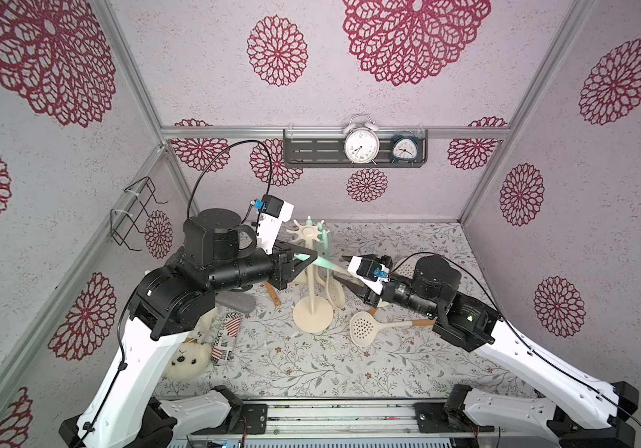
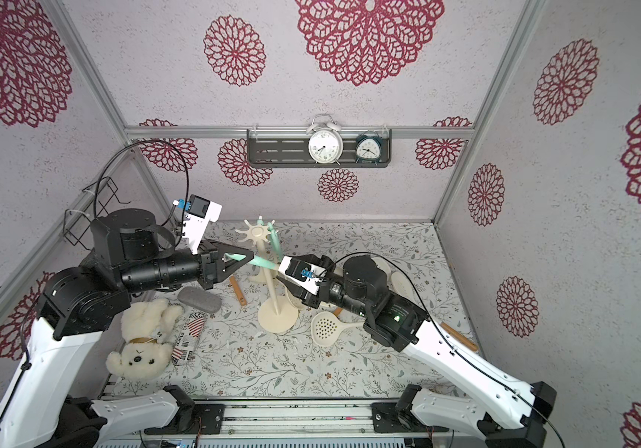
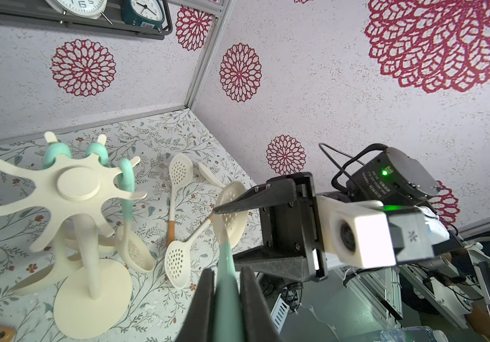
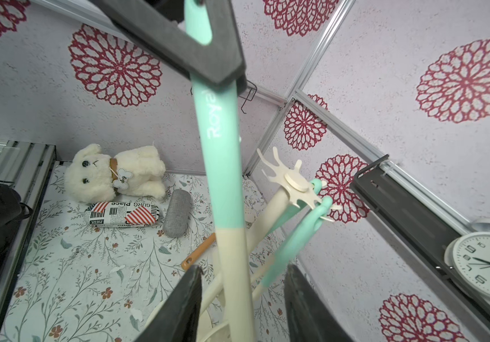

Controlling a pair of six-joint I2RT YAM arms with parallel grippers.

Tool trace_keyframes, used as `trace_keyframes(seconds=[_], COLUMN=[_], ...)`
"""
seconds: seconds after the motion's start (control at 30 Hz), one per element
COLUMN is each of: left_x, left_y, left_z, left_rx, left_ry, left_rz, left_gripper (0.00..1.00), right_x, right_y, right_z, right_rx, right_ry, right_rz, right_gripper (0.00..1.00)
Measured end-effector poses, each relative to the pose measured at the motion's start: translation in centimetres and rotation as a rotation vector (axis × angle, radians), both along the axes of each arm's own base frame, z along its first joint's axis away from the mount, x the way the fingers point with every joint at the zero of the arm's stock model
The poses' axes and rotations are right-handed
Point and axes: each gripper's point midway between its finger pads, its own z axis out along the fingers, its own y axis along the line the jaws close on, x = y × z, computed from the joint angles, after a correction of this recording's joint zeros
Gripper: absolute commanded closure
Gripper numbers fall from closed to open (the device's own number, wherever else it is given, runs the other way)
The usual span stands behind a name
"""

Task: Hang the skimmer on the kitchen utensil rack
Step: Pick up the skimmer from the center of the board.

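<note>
The skimmer (image 1: 326, 265) (image 2: 262, 263) is in the air above the floral table (image 1: 272, 360), just in front of the pole of the kitchen utensil rack (image 1: 313, 294) (image 2: 274, 302) and with the handle end higher than its star-shaped crown. Its long axis runs crosswise between the two arms. The mint-green handle end points to the robot's left, and the cream neck and bowl point to its right.

The left pincer (image 1: 311, 258) (image 2: 247, 260) is pressed together on the mint handle near its looped end. In the left wrist view its fingers (image 3: 205, 296) hug the handle (image 3: 227, 266) on both sides. From there the neck leads away to the perforated bowl, which sits partly behind the right pincer (image 3: 224, 234).

The right pincer (image 1: 340, 267) (image 2: 281, 269) is spread around the cream neck. In the right wrist view its fingers (image 4: 184, 302) stand on either side of the shaft (image 4: 223, 148), with a gap showing on each side.

The rack stands upright on its round base. Three mint-handled utensils (image 3: 126, 183) hang from hooks of its crown (image 3: 78, 183) (image 4: 292, 180). An orange-handled skimmer (image 1: 365, 329) lies flat on the table beside the base.
</note>
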Motion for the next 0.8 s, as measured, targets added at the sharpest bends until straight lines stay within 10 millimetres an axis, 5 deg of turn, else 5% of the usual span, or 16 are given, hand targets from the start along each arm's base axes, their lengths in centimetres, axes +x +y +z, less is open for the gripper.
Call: trace_keyframes(seconds=[0.17, 0.3, 0.33, 0.4, 0.5, 0.67, 0.8], left_x=[0.2, 0.3, 0.4, 0.4, 0.3, -0.6, -0.8], left_y=[-0.2, -0.4, -0.4, -0.4, -0.3, 1.2, 3.1], left_z=[-0.2, -0.3, -0.1, -0.1, 0.0, -2.3, -6.8], left_rx=[0.003, 0.005, -0.001, 0.000, -0.012, -0.008, 0.027], left_ry=[0.005, 0.011, 0.002, -0.002, -0.037, -0.123, -0.185], left_rz=[-0.003, -0.006, -0.006, -0.010, -0.012, 0.021, 0.088], left_gripper=[1.00, 1.00, 0.95, 0.57, 0.27, 0.21, 0.22], right_x=[0.3, 0.3, 0.1, 0.1, 0.3, 1.3, 2.0], right_y=[0.9, 1.0, 1.1, 1.0, 0.3, -2.3, -4.2], right_z=[-0.7, -0.5, -0.5, -0.6, -0.6, -1.9, -4.7], right_rx=[-0.021, -0.015, -0.016, -0.005, 0.035, 0.122, 0.184], right_ry=[-0.008, -0.021, -0.020, -0.011, 0.030, 0.155, 0.292], right_rz=[0.006, 0.003, 0.013, 0.002, -0.036, -0.181, -0.284], right_gripper=[0.70, 0.93, 1.00, 1.00, 1.00, 1.00, 1.00])
